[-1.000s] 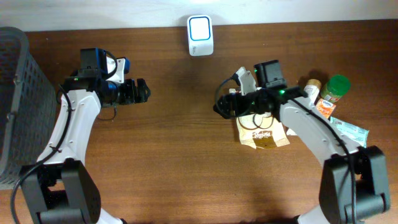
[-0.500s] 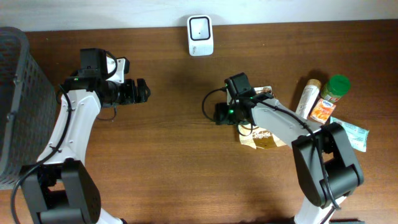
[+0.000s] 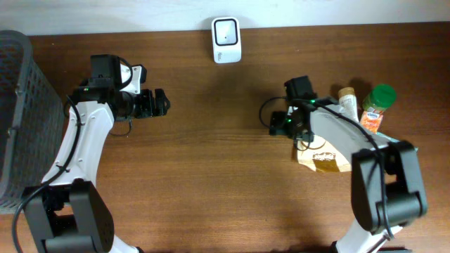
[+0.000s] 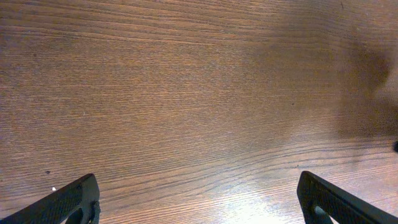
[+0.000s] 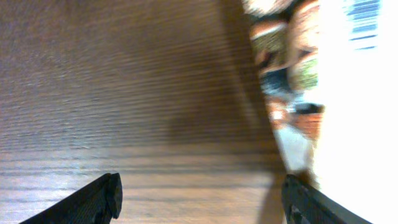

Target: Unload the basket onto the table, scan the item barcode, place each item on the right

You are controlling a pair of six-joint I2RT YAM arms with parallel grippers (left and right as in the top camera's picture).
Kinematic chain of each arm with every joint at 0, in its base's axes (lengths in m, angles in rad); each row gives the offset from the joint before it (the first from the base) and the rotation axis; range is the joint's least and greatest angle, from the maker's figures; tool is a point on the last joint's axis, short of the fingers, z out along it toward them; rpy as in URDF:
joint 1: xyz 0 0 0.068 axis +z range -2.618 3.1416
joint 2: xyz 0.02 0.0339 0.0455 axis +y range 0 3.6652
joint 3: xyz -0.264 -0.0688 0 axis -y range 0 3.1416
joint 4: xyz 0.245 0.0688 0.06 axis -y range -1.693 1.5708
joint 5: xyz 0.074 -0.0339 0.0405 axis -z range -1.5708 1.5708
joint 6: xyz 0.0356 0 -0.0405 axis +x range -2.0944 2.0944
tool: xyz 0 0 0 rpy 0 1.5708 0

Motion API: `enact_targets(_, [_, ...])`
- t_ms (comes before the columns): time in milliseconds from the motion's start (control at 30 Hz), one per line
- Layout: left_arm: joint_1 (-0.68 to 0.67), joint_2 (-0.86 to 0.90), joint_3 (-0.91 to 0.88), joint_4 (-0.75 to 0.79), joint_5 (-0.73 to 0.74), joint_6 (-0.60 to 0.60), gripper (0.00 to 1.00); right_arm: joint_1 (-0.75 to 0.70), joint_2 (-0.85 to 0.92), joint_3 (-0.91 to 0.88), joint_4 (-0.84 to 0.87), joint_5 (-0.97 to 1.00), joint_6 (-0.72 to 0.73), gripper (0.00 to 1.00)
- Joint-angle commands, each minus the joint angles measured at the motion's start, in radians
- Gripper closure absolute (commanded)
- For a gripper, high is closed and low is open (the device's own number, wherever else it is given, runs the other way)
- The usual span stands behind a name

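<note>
White arm links [image 3: 76, 144], black motor joints [image 3: 86, 211], looping black cables [image 3: 262, 112]

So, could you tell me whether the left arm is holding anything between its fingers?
No, the left fingers stand wide apart, with only the wooden table showing between them.

Open tabletop [image 3: 211, 161] between basket [image 3: 21, 105] and bottles [image 3: 378, 104]

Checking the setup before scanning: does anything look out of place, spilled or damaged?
Nothing looks spilled or damaged. Only the brown pouch lies askew, its edges tilted against the grain of the table, partly hidden by the right arm. The scanner sits square at the far edge.
</note>
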Motion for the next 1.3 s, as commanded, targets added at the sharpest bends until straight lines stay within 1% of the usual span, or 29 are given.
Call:
enact_targets(0, [0.002,0.005,0.000,0.000,0.003,0.011,0.01,-0.032,-0.100,0.013,-0.026,0.016,-0.053,0.19])
enact_targets(33, [0.002,0.005,0.000,0.000,0.003,0.011,0.01,-0.031,-0.130,0.020,-0.041,-0.010,-0.075,0.19])
enact_targets(100, [0.002,0.005,0.000,0.000,0.003,0.011,0.01,-0.028,-0.199,0.040,-0.075,-0.070,-0.121,0.16])
enact_targets(200, [0.002,0.004,0.000,-0.001,0.003,0.011,0.01,-0.029,-0.340,0.090,-0.158,-0.151,-0.135,0.11])
enact_targets(367, [0.002,0.005,0.000,0.000,0.003,0.011,0.01,-0.029,-0.636,0.205,-0.379,-0.154,-0.134,0.02])
enact_targets(467, [0.002,0.005,0.000,-0.001,0.003,0.011,0.01,-0.029,-0.808,0.220,-0.407,-0.144,-0.134,0.02])
enact_targets(500, [0.002,0.005,0.000,0.000,0.003,0.011,0.01,-0.029,-0.847,0.220,-0.407,-0.131,-0.144,0.02])
enact_targets(533, [0.002,0.005,0.000,-0.001,0.003,0.011,0.01,-0.031,-0.920,0.220,-0.415,-0.082,-0.203,0.02])
enact_targets(567, [0.002,0.005,0.000,0.000,0.003,0.011,0.01,-0.031,-0.972,0.220,-0.433,-0.064,-0.232,0.02])
enact_targets(633, [0.002,0.005,0.000,-0.001,0.003,0.011,0.01,-0.031,-1.085,0.220,-0.500,-0.040,-0.276,0.02])
enact_targets(767, [0.002,0.005,0.000,-0.001,0.003,0.011,0.01,-0.031,-1.233,0.212,-0.598,0.113,-0.277,0.02])
enact_targets(900, [0.002,0.004,0.000,-0.001,0.003,0.011,0.01,-0.031,-1.299,0.166,-0.652,0.232,-0.277,0.02])
enact_targets(1000, [0.002,0.005,0.000,0.000,0.003,0.011,0.01,-0.033,-1.329,0.057,-0.600,0.246,-0.310,0.02])
enact_targets(1100, [0.002,0.005,0.000,0.000,0.003,0.011,0.01,-0.058,-1.390,-0.100,-0.436,0.206,-0.319,0.02])
enact_targets(1200, [0.002,0.004,0.000,-0.001,0.003,0.011,0.01,-0.092,-1.501,-0.357,-0.113,0.054,-0.414,0.02])
enact_targets(1267, [0.002,0.005,0.000,0.000,0.003,0.011,0.01,-0.118,-1.577,-0.537,0.090,-0.022,-0.442,0.02])
